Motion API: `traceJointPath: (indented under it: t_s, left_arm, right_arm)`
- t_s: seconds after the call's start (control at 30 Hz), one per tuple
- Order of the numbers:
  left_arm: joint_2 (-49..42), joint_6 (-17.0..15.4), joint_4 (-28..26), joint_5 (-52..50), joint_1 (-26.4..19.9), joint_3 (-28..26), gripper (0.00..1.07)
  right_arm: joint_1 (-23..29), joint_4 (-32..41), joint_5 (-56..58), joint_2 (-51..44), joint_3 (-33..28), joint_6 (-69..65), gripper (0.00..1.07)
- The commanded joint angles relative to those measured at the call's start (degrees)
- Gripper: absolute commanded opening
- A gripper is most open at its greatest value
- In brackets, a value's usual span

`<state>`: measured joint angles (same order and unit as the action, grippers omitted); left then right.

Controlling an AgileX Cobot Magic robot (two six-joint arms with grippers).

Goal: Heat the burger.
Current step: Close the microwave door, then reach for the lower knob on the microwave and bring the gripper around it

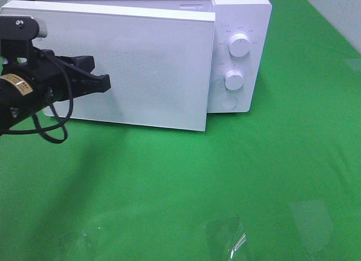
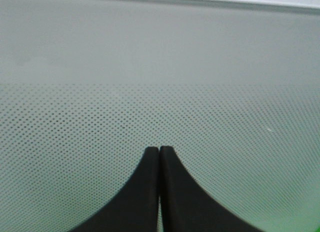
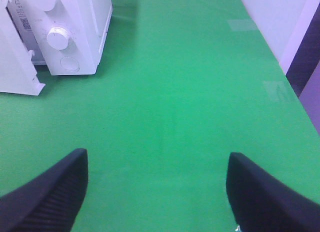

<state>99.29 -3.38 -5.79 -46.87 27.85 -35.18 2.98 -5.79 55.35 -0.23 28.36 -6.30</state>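
White microwave (image 1: 248,16), dotted door (image 1: 141,69) ajar (two knobs (image 1: 240,45))

Bright, even light; soft shadow and glare patches on the green cloth (image 1: 293,159), wrist views slightly blurred.

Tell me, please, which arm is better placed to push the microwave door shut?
Probably left: the left claw, shut, is right at the ajar door, while the open right claw hangs over the green cloth.
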Motion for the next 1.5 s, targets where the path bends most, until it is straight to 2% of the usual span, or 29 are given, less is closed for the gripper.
traceJointPath:
  t_s: [0.03, 0.13, 0.27, 0.33, 0.5, 0.77, 0.93, 0.97, 1.0, 1.03, 1.17, 1.2, 1.3, 1.33, 1.5]
  left_arm:
    - [2.23, 0.63, -3.38, 0.46, 2.12, -4.13, 0.00]
    - [3.32, 0.69, -4.30, 1.49, 2.81, -6.07, 0.00]
    - [5.50, 2.29, -6.99, 3.21, 4.01, -9.57, 0.00]
    - [7.51, 3.38, -9.17, 4.64, 4.70, -13.52, 0.00]
    - [8.77, 3.38, -9.68, 5.56, 5.16, -15.87, 0.00]
    - [13.35, 3.38, -10.31, 7.28, 6.02, -24.24, 0.00]
    - [14.32, 3.72, -12.15, 7.33, 6.02, -25.78, 0.00]
    - [14.61, 5.44, -13.58, 7.45, 6.02, -26.30, 0.00]
    - [14.61, 5.44, -13.58, 7.45, 6.02, -26.30, 0.00]
    - [14.61, 6.93, -13.81, 7.79, 6.02, -26.30, 0.00]
    - [14.09, 7.45, -13.46, 10.71, 6.36, -26.30, 0.00]
    - [12.89, 7.51, -13.52, 14.95, 7.16, -26.07, 0.00]
    - [12.26, 7.85, -13.46, 15.99, 7.45, -25.73, 0.00]
    - [10.71, 8.71, -13.46, 17.42, 8.02, -24.81, 0.00]
    - [5.67, 8.71, -13.46, 27.16, 8.65, -21.26, 0.01]
  right_arm:
    - [-0.34, 0.11, -0.40, -1.49, -0.17, 0.23, 0.73]
    - [-0.34, 0.11, -0.40, -1.49, -0.17, 0.23, 0.73]
    - [-0.34, 0.11, -0.40, -1.49, -0.17, 0.23, 0.73]
    - [-0.34, 0.11, -0.40, -1.49, -0.17, 0.23, 0.73]
    - [-0.34, 0.11, -0.40, -1.49, -0.17, 0.23, 0.73]
    - [-0.34, 0.11, -0.40, -1.49, -0.17, 0.23, 0.73]
    - [-0.34, 0.11, -0.40, -1.49, -0.17, 0.23, 0.73]
    - [-0.34, 0.11, -0.40, -1.49, -0.17, 0.23, 0.73]
    - [-0.34, 0.11, -0.40, -1.49, -0.17, 0.23, 0.73]
    - [-0.34, 0.11, -0.40, -1.49, -0.17, 0.23, 0.73]
    - [-0.34, 0.11, -0.40, -1.49, -0.17, 0.23, 0.73]
    - [-0.34, 0.11, -0.40, -1.49, -0.17, 0.23, 0.73]
    - [-0.34, 0.11, -0.40, -1.49, -0.17, 0.23, 0.73]
    - [-0.34, 0.11, -0.40, -1.49, -0.17, 0.23, 0.73]
    - [-0.34, 0.11, -0.40, -1.49, -0.17, 0.23, 0.73]
